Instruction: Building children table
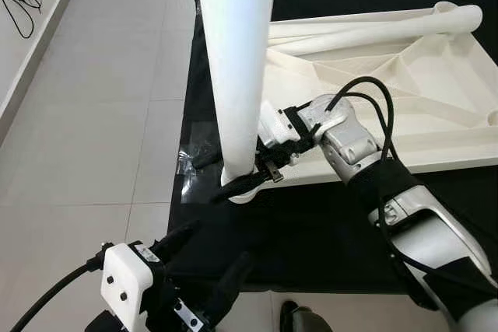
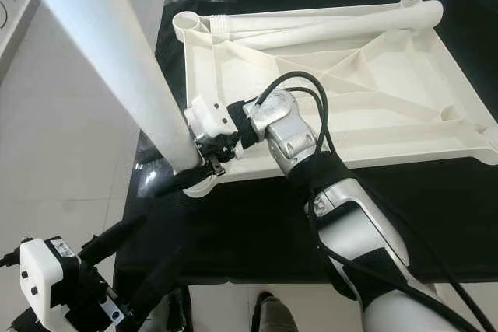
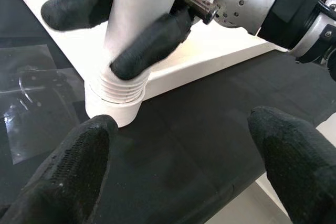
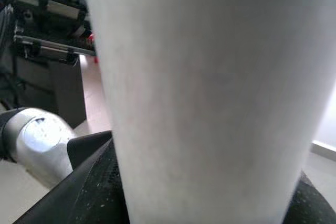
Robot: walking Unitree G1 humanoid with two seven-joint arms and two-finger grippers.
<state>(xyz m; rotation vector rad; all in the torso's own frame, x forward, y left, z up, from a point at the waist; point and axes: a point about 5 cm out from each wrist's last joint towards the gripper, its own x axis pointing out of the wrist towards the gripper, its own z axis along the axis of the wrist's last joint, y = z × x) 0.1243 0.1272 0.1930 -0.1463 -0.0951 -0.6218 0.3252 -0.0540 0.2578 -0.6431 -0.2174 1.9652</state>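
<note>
Right pincer (image 2: 189,167) clamped one white leg (image 1: 235,60) upright in the tabletop (image 2: 389,91) corner socket, threads showing; left pincer (image 1: 204,270) gaped empty; second leg (image 2: 327,25) lay loose.

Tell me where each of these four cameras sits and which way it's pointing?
Left eye view: on the head, looking down at the upright table leg, upturned white tabletop, right gripper and left gripper.
Right eye view: the head's other eye, same scene slightly shifted.
Left wrist view: along the left gripper's open fingers toward the leg's threaded base.
Right wrist view: pressed close against the leg, between the right gripper's fingers.
Shared: all four show the leg; the left wrist view also shows the right gripper clamping it.
</note>
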